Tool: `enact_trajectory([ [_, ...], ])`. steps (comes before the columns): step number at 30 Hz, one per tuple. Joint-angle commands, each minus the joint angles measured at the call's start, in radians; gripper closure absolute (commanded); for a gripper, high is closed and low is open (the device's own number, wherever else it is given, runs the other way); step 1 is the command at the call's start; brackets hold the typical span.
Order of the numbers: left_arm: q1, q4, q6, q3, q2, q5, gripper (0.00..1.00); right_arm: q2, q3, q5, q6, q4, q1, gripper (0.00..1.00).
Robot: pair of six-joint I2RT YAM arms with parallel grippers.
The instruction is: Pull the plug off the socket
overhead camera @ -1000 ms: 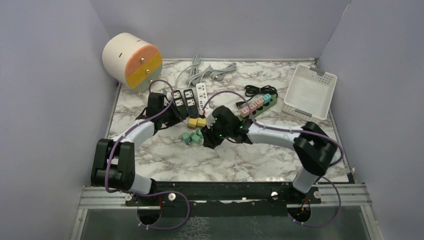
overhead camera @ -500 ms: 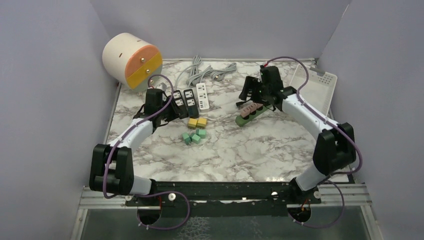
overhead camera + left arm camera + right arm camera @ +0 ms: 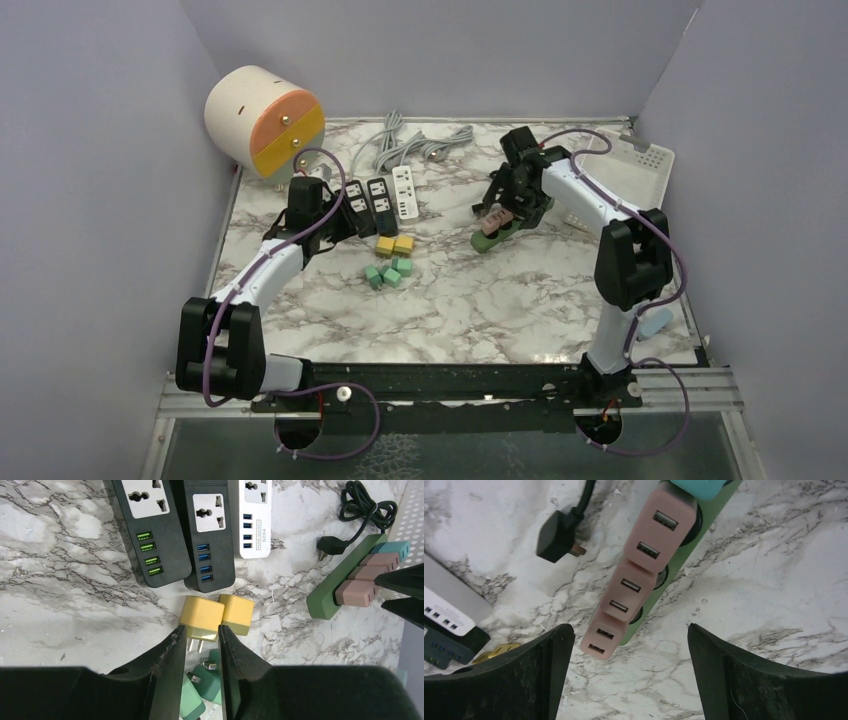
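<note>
A green power strip [image 3: 486,241] lies at the table's right centre with three pink plugs [image 3: 626,594] and a teal plug [image 3: 696,485] seated in it. My right gripper [image 3: 500,212] hovers over the strip's near end, jaws wide open and empty; in the right wrist view the gripper [image 3: 629,630] has the end pink plug [image 3: 598,638] near its left finger, not touching. My left gripper [image 3: 338,220] is narrowly open and empty just left of two loose yellow plugs [image 3: 217,612]. The strip also shows in the left wrist view [image 3: 327,597].
Two black power strips [image 3: 150,535] and a white one [image 3: 255,517] lie by the left gripper. Loose green plugs [image 3: 388,272] sit at centre. A black cable with its plug [image 3: 556,537] lies beside the green strip. A white basket [image 3: 620,180], grey cables [image 3: 410,145] and a round drawer unit [image 3: 265,122] stand at the back.
My right arm left the loose plugs at centre, swung to the right, and now hangs open over the green strip's near end. The left arm has barely moved.
</note>
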Motion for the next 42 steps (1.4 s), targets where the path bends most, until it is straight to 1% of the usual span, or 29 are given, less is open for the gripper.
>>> enact_trajectory([
  [1,0.006,-0.012,0.023,0.018,-0.008,-0.012,0.67,0.04,-0.013,0.023,0.088,-0.083,0.003,0.13],
  [5,0.006,-0.021,0.032,0.025,-0.011,-0.014,0.67,0.069,-0.008,0.038,0.097,-0.042,0.001,0.16],
  [11,0.006,-0.041,0.057,0.039,-0.022,-0.021,0.66,0.151,0.08,0.046,0.078,-0.034,-0.002,0.26],
  [14,0.005,-0.041,0.057,0.034,-0.029,-0.024,0.66,0.187,0.109,0.055,0.069,-0.035,-0.003,0.29],
  [18,0.005,-0.043,0.055,0.028,-0.035,-0.018,0.66,0.211,0.11,0.061,0.06,-0.02,-0.005,0.38],
  [19,0.005,-0.043,0.054,0.029,-0.038,-0.017,0.66,0.214,0.108,0.062,0.057,-0.017,-0.006,0.45],
  [20,0.005,-0.044,0.055,0.031,-0.037,-0.012,0.66,0.216,0.104,0.063,0.057,-0.015,-0.007,0.61],
  [21,0.001,-0.047,0.061,0.038,-0.036,-0.013,0.66,0.216,0.099,0.061,0.053,-0.01,-0.007,0.85],
  [22,-0.01,-0.056,0.07,0.05,-0.036,-0.028,0.66,0.214,0.092,0.049,0.042,0.004,-0.008,0.93],
  [23,-0.024,-0.064,0.079,0.063,-0.035,-0.044,0.66,0.206,0.082,0.032,0.02,0.026,-0.008,0.98],
  [27,-0.114,-0.066,0.082,0.13,-0.004,-0.063,0.66,0.122,0.02,-0.032,-0.02,0.123,-0.009,0.99],
  [30,-0.198,-0.046,0.075,0.18,0.049,-0.06,0.63,0.055,-0.003,-0.06,-0.05,0.178,-0.008,0.99],
  [32,-0.242,-0.002,0.058,0.204,0.102,-0.022,0.58,0.028,0.01,-0.072,-0.07,0.181,-0.008,0.99],
  [34,-0.277,0.052,0.029,0.221,0.149,0.048,0.54,0.008,0.029,-0.075,-0.081,0.172,-0.008,0.99],
  [36,-0.309,0.088,0.004,0.241,0.195,0.079,0.5,-0.02,0.044,-0.074,-0.085,0.163,-0.008,0.99],
  [37,-0.327,0.102,-0.002,0.251,0.215,0.085,0.47,-0.034,0.046,-0.077,-0.087,0.166,-0.008,0.99],
  [40,-0.381,0.134,-0.015,0.288,0.268,0.083,0.31,-0.072,0.041,-0.094,-0.09,0.185,-0.008,0.99],
  [42,-0.402,0.156,-0.03,0.313,0.304,0.094,0.22,-0.088,0.042,-0.107,-0.089,0.19,-0.009,0.99],
])
